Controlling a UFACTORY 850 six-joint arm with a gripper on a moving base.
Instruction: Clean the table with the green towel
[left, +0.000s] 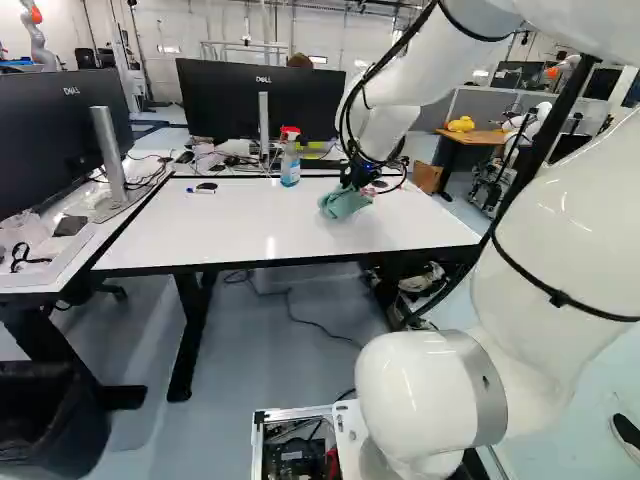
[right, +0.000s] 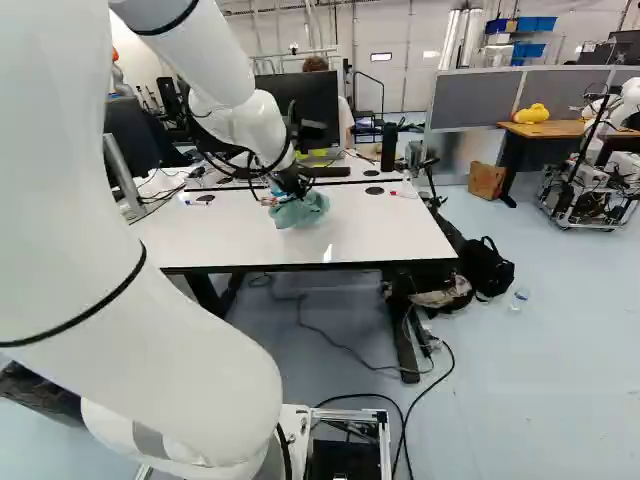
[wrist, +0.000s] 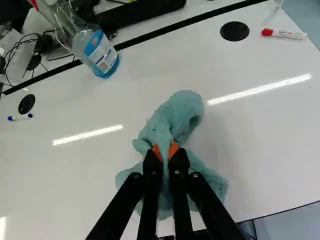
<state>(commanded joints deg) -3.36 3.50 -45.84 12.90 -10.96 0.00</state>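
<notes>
- Green, soft and bunched, the towel (wrist: 181, 112) hangs above the white, glossy tabletop (left: 230, 225), at the right of the table in the left base view and just above the centre in the right base view.
- The black two-fingered gripper (wrist: 165, 149) is nearly closed, its orange pads pressing a fold of the cloth from both sides; the rest spreads out loosely ahead of and beneath it.
- Carrying the towel above the table appears to be the step in hand. Next, the gripper would need to lower the cloth and draw it flat across the surface with light, even pressure, without lifting it.
- The clear plastic spray bottle with the red-and-white head (left: 290, 162), at the upper middle of the left base view, stands near the far edge; a wide stroke that way could knock it.
- Its blue-and-white label (wrist: 101, 54) faces the wrist camera, with small print and a barcode.
- The white marker with a red cap (wrist: 284, 34) bears printing along its barrel; the white marker with blue ends (wrist: 20, 117) shows none that can be made out. Both might roll if brushed.
- Two black monitors, one at the upper middle (left: 215, 100) and one at the upper left (left: 50, 130) of the left base view, each carry a small pale maker's mark.
</notes>
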